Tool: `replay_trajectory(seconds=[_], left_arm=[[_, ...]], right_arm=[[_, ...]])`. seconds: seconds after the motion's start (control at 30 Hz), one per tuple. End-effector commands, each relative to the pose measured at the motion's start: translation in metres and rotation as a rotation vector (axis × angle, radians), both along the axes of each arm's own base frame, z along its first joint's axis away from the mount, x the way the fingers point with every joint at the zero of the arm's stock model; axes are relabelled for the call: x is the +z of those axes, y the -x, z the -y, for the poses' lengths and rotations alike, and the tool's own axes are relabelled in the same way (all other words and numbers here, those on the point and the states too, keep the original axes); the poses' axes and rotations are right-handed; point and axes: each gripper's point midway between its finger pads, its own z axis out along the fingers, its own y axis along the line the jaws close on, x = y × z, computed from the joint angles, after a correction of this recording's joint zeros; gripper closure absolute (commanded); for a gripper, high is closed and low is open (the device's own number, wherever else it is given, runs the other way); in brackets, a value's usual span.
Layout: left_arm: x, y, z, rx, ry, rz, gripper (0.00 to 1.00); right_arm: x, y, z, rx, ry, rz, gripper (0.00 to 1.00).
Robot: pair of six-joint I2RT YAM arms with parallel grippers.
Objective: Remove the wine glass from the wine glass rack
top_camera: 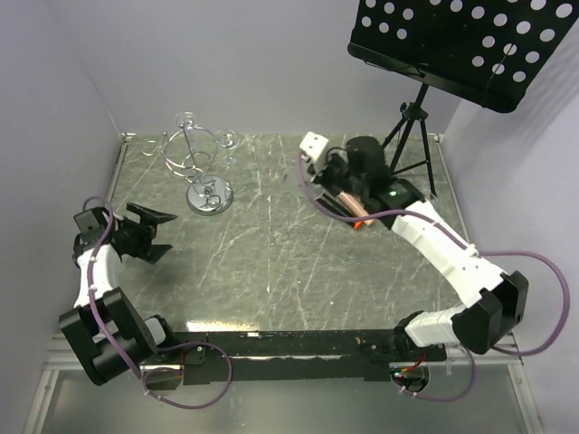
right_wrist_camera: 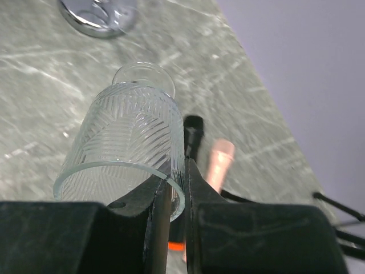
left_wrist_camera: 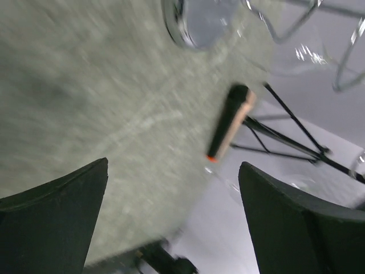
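Your right tool is clamped on the rim of the clear cut-pattern wine glass. Its long axis runs away from the wrist, mouth toward the tool, far end toward the chrome wire rack. Open grey table lies between them, and the black tripod music stand is close behind. Your left tool gapes wide.

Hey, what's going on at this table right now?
The right gripper is shut on the rim of a patterned wine glass, holding it tilted over the table, well clear of the chrome wine glass rack at the back left. The left gripper sits open and empty near the rack. A black and a pink microphone lie by the right arm.
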Motion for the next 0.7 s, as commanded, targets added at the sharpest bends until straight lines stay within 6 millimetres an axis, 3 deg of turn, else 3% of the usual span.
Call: replay_trajectory(seconds=[0.0,0.13,0.33,0.47,0.67], left_arm=[[-0.014,-0.001,-0.043,0.015,-0.304,-0.046,0.0],[-0.016,0.001,-0.058,0.032,-0.373,-0.067,0.0],[-0.021,0.0,-0.077,0.011,-0.488,-0.083,0.0],[-0.025,0.003,-0.087,0.011,-0.532,-0.112,0.0],[-0.03,-0.001,-0.089,-0.018,-0.52,-0.122,0.0]], right_arm=[[0.027,0.009,0.034,0.038,0.021,0.036,1.0],[0.014,-0.002,0.079,-0.056,0.06,-0.044,1.0],[0.007,-0.022,0.128,-0.179,0.145,-0.117,1.0],[-0.017,-0.035,0.163,-0.271,0.218,-0.203,1.0],[-0.05,-0.048,0.194,-0.376,0.251,-0.397,1.0]])
